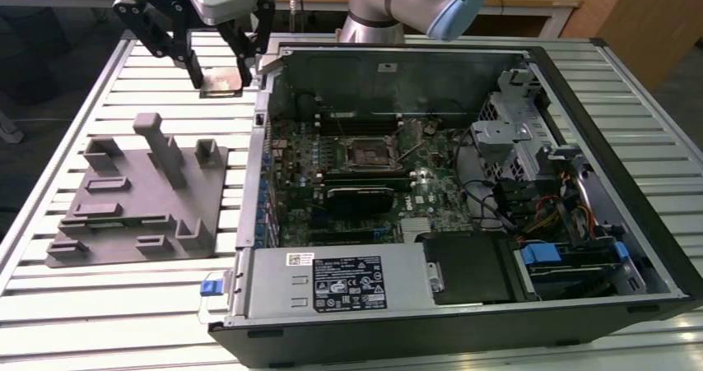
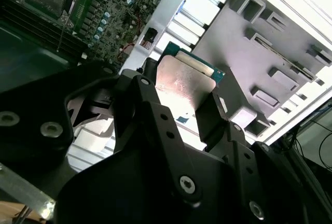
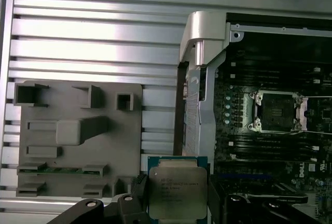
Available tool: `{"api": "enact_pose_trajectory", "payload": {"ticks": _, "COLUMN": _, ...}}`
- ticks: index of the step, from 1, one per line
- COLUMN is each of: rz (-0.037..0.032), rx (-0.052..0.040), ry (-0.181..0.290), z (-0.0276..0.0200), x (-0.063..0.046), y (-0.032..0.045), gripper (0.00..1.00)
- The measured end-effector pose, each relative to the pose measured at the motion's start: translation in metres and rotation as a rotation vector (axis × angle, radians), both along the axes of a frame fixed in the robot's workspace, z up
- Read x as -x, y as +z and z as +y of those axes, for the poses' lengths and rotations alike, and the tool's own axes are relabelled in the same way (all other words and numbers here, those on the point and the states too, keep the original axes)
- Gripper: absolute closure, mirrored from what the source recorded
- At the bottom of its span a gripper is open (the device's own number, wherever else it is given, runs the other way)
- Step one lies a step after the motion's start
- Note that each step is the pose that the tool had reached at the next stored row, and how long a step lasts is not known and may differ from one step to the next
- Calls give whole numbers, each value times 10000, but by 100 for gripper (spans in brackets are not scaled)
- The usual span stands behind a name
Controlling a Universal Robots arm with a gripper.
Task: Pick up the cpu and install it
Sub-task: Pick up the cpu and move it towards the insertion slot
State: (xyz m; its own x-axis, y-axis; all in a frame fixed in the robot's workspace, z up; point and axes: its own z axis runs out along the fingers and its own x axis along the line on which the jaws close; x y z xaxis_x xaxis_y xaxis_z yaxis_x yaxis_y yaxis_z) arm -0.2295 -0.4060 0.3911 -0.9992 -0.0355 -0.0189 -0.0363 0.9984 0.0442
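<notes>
Above the slatted table [image 1: 110,305], just outside the open computer case [image 1: 439,338], the gripper [image 1: 222,79] is gripping the cpu [image 1: 223,85].

Two black fingers [image 3: 139,198] are pressing on opposite edges of the cpu and holding it clear of the table. Its silvery top is facing the camera in the first wrist view, with the greenish rim showing around it. In the exterior view the cpu is hanging by the case's far corner on the exterior view's left. It is sitting beyond the grey plastic tray [image 1: 132,215], which is lying flat on the table, and is not touching it. Inside the case, the black socket [image 1: 366,150] is sitting on the green board with a thin metal lever beside it, well apart from the cpu.
</notes>
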Motion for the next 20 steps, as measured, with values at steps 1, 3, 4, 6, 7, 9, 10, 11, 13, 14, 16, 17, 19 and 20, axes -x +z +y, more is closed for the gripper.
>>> {"api": "enact_pose_trajectory", "payload": {"ticks": 1, "rz": 0, "rx": 0, "ry": 0, "z": 0, "x": -13, "y": 0, "gripper": 46}}
{"api": "enact_pose_trajectory", "payload": {"ticks": 3, "rz": 0, "rx": 0, "ry": 0, "z": 0, "x": -45, "y": -2, "gripper": 46}}
{"api": "enact_pose_trajectory", "payload": {"ticks": 4, "rz": 0, "rx": 0, "ry": 0, "z": 0, "x": -64, "y": -3, "gripper": 46}}
{"api": "enact_pose_trajectory", "payload": {"ticks": 6, "rz": 0, "rx": 1, "ry": 0, "z": 0, "x": -99, "y": -4, "gripper": 46}}
{"api": "enact_pose_trajectory", "payload": {"ticks": 7, "rz": 0, "rx": 0, "ry": 0, "z": 0, "x": -116, "y": -5, "gripper": 46}}
{"api": "enact_pose_trajectory", "payload": {"ticks": 9, "rz": 1, "rx": 1, "ry": 0, "z": 0, "x": -147, "y": -6, "gripper": 46}}
{"api": "enact_pose_trajectory", "payload": {"ticks": 10, "rz": 0, "rx": 1, "ry": 0, "z": 0, "x": -158, "y": -6, "gripper": 46}}
{"api": "enact_pose_trajectory", "payload": {"ticks": 11, "rz": 0, "rx": 0, "ry": 0, "z": 0, "x": -171, "y": -7, "gripper": 46}}
{"api": "enact_pose_trajectory", "payload": {"ticks": 13, "rz": 0, "rx": 1, "ry": 0, "z": 0, "x": -196, "y": -8, "gripper": 46}}
{"api": "enact_pose_trajectory", "payload": {"ticks": 14, "rz": 0, "rx": 0, "ry": 0, "z": 0, "x": -208, "y": -8, "gripper": 46}}
{"api": "enact_pose_trajectory", "payload": {"ticks": 16, "rz": 0, "rx": 0, "ry": 0, "z": 0, "x": -231, "y": -9, "gripper": 46}}
{"api": "enact_pose_trajectory", "payload": {"ticks": 17, "rz": 0, "rx": 1, "ry": 0, "z": 0, "x": -243, "y": -9, "gripper": 46}}
{"api": "enact_pose_trajectory", "payload": {"ticks": 19, "rz": -1, "rx": 1, "ry": 0, "z": 0, "x": -274, "y": -11, "gripper": 46}}
{"api": "enact_pose_trajectory", "payload": {"ticks": 20, "rz": -1, "rx": 3, "ry": 0, "z": 0, "x": -288, "y": -13, "gripper": 46}}
